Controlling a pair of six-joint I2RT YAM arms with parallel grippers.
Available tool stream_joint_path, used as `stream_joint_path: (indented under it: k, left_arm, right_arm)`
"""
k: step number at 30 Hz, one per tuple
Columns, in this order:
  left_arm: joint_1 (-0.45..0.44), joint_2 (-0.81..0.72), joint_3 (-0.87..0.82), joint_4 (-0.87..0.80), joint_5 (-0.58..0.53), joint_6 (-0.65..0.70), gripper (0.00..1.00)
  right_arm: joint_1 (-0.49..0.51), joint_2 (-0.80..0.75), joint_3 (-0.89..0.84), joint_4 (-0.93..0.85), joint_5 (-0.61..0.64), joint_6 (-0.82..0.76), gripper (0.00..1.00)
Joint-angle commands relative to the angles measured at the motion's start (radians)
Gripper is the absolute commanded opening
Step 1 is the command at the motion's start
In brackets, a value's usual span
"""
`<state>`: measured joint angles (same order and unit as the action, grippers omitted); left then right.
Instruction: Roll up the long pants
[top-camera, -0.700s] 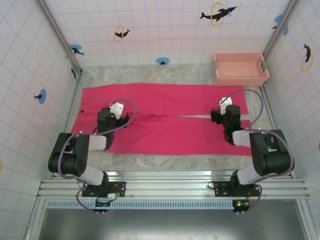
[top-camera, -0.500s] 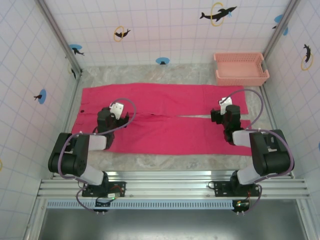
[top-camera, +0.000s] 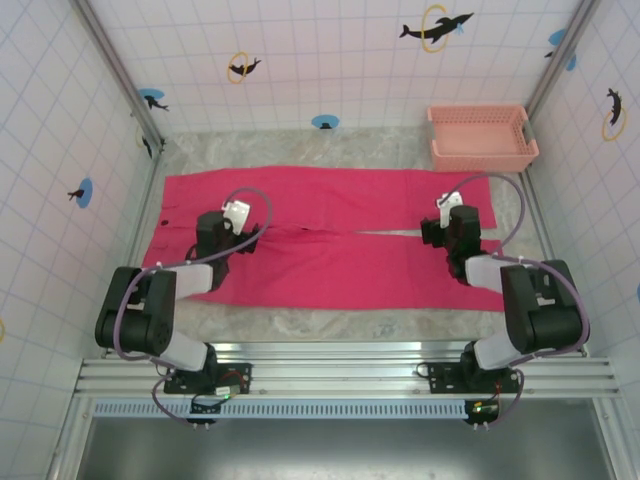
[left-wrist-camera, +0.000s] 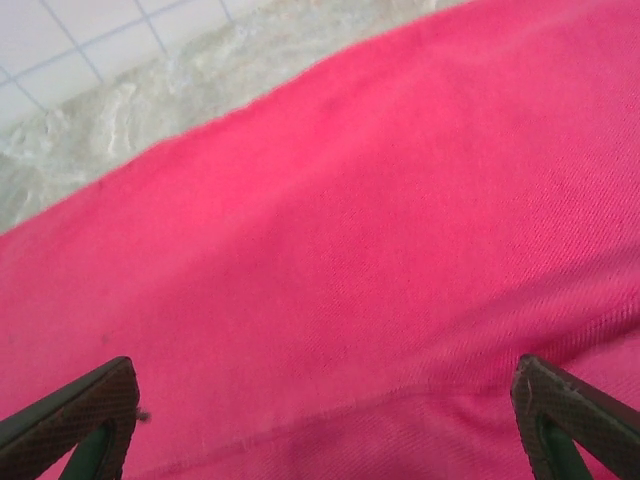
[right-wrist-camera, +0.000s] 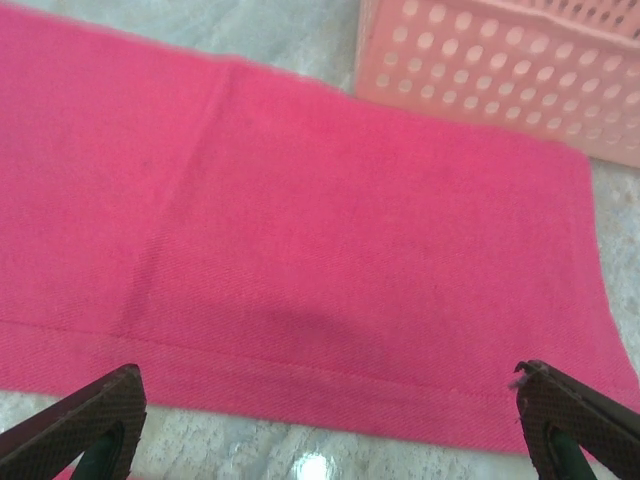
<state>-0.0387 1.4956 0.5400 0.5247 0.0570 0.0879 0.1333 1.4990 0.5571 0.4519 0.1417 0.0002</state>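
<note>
Change: both my wrists have stayed practically still over the cloth since the earlier overhead picture; the cloth itself lies as it did.
Top view, pants: the long pants (top-camera: 330, 225) lie spread flat across the bench (top-camera: 300, 322), waist end on my left and leg ends on my right, with a narrow slit parting the two legs.
Top view, left gripper: my left gripper (top-camera: 222, 232) hangs over the waist part.
Top view, right gripper: my right gripper (top-camera: 455, 226) hangs over the legs, close to the slit.
Top view, basket: the pink basket (top-camera: 480, 137) sits in the far right corner, just beside the pants' far edge.
Left wrist view, gripper: my left gripper (left-wrist-camera: 325, 400) is spread wide and released, grasping nothing.
Left wrist view, pants: red cloth (left-wrist-camera: 380, 220) lies under me, with its far edge running slantwise, then marbled bench (left-wrist-camera: 200, 80) and tiled wall (left-wrist-camera: 90, 30) beyond.
Right wrist view, gripper: my right gripper (right-wrist-camera: 330, 400) is likewise wide and released, empty.
Right wrist view, pants: one leg (right-wrist-camera: 300, 230) lies flat, its hemmed end at the right. Pale bench (right-wrist-camera: 250, 440) shows along its near edge.
Right wrist view, basket: the basket (right-wrist-camera: 500, 80) stands just past the leg's far edge. I cannot tell whether they touch.
</note>
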Motion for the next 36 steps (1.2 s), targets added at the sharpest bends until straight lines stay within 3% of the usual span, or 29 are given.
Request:
stream_joint_path:
  k: [1, 4, 7, 10, 15, 19, 23, 28, 36]
  left_arm:
    - [-0.031, -0.042, 0.312, -0.498, -0.092, 0.095, 0.98]
    - [-0.049, 0.002, 0.578, -0.875, -0.337, 0.079, 0.98]
    - [-0.052, 0.045, 0.757, -1.118, -0.379, 0.093, 0.97]
    - [-0.056, 0.065, 0.878, -1.278, -0.37, 0.038, 0.98]
    - [-0.065, 0.023, 0.877, -1.368, -0.371, 0.009, 0.97]
    - [-0.064, -0.093, 0.765, -1.27, -0.393, 0.022, 0.98]
    - [-0.064, -0.101, 0.791, -1.304, -0.386, 0.024, 0.98]
    - [-0.064, -0.063, 0.825, -1.38, -0.399, 0.016, 0.97]
    - [-0.064, -0.119, 0.779, -1.343, -0.405, 0.039, 0.97]
  right_arm:
    - [0.043, -0.035, 0.27, -0.447, -0.005, -0.079, 0.98]
    - [0.174, -0.045, 0.377, -0.677, 0.076, -0.179, 0.98]
    - [0.36, -0.062, 0.414, -0.858, 0.197, -0.245, 0.98]
    - [0.549, -0.056, 0.415, -0.989, 0.229, -0.261, 0.97]
    - [0.798, -0.042, 0.383, -1.115, 0.273, -0.224, 0.88]
    - [0.834, -0.075, 0.32, -1.142, 0.179, -0.164, 0.82]
    - [0.863, -0.101, 0.285, -1.125, 0.116, -0.125, 0.8]
    - [0.867, -0.021, 0.339, -1.16, 0.026, -0.1, 0.74]
    - [0.883, 0.116, 0.392, -1.181, -0.067, -0.081, 0.66]
